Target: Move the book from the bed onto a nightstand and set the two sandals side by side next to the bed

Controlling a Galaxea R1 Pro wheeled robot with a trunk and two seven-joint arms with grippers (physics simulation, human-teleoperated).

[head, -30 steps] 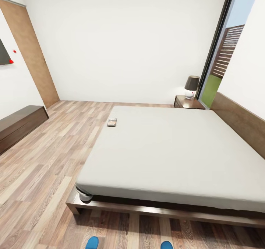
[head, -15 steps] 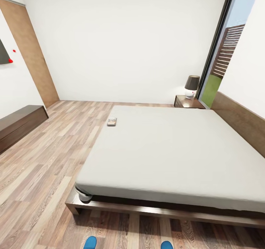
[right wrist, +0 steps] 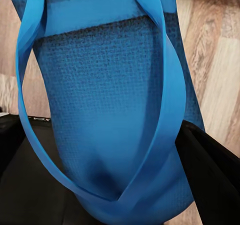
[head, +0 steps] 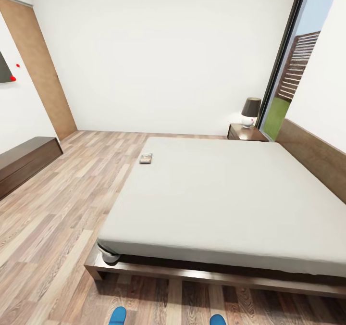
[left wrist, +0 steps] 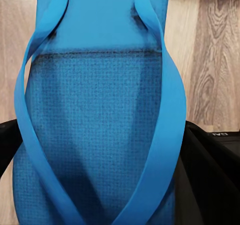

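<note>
**A:** Where do your two claws stand?

**B:** Your left gripper (left wrist: 107, 185) is closed on a flat bright blue flip-flop sandal (left wrist: 100, 110); its dark fingers (left wrist: 207, 170) flank the sole. Your right gripper (right wrist: 110, 185) is clamped on the second blue sandal (right wrist: 105, 105) the same way. From the head camera their blue tips show at the near edge, the left one (head: 117, 316) and the right one (head: 217, 319), well apart, above the wood plank floor (head: 57, 209).

**A:** And the rest?

**B:** The large low bed with the light grey mattress (head: 226, 195) lies straight ahead, its dark frame's near rail just beyond both tips. Each sole's long axis runs along its gripper, toward the bed. You'll need to bring them together beside it. The small paperback book (head: 146, 158) rests far left on the mattress, nearer your left arm; the dark brown nightstand (head: 245, 133) with its black-shaded lamp (head: 250, 112) stands far right.
</note>
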